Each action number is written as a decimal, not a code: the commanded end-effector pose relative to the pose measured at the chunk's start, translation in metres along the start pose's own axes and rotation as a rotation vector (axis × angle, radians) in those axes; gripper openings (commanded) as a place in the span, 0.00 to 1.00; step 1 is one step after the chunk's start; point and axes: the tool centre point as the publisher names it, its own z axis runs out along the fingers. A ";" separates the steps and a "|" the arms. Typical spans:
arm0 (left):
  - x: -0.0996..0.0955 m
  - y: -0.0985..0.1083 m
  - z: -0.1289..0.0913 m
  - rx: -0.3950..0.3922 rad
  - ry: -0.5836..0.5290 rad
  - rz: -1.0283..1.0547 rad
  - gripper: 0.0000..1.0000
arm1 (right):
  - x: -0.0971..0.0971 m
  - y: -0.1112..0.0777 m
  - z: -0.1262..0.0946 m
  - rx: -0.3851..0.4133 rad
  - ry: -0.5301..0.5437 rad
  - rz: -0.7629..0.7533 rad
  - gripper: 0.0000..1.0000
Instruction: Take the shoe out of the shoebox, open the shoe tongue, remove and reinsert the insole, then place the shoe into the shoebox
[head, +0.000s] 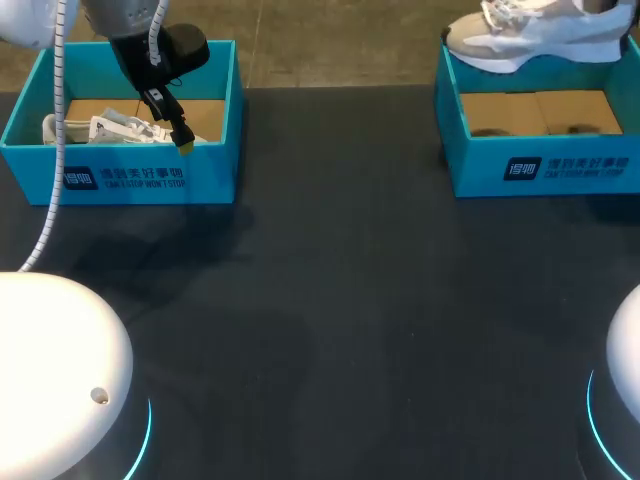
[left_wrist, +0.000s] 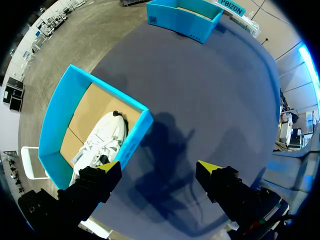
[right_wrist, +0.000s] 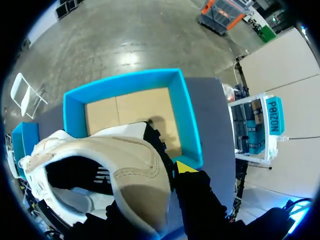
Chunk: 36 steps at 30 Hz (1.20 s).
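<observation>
The desk (head: 330, 300) carries two blue shoeboxes at its far edge, well apart from each other. The left shoebox (head: 120, 170) holds a white shoe (head: 105, 128) lying on the cardboard floor of the box, against the near wall. The left end effector (head: 180, 135) hangs above that near wall. In the left wrist view its fingers (left_wrist: 107, 170) stand wide apart and grip nothing: one finger is over the box wall just beside the white shoe (left_wrist: 102, 142), the other is over bare desk (left_wrist: 200, 90). The right shoebox (head: 540, 150) shows only its cardboard floor. A beige shoe (head: 530, 35) with a white sole is held in the air above the far wall of this box, apart from it. In the right wrist view the right end effector (right_wrist: 165, 175) is clamped on the beige shoe (right_wrist: 120, 170) at the rim of its opening; one yellow-tipped finger (right_wrist: 186, 167) presses the outside of the shoe, and the other finger is hidden by the shoe. The right shoebox (right_wrist: 182, 115) lies below and ahead of the held shoe.
</observation>
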 end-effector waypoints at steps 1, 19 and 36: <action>0.001 0.001 0.000 0.001 -0.002 0.001 1.00 | 0.013 -0.046 -0.009 -0.025 -0.020 0.013 0.00; 0.001 0.001 0.000 0.001 -0.002 0.001 1.00 | 0.080 -0.167 -0.046 -0.003 -0.030 0.051 0.00; 0.001 0.001 0.000 0.001 -0.002 0.001 1.00 | 0.153 -0.282 -0.056 0.009 -0.028 -0.001 0.00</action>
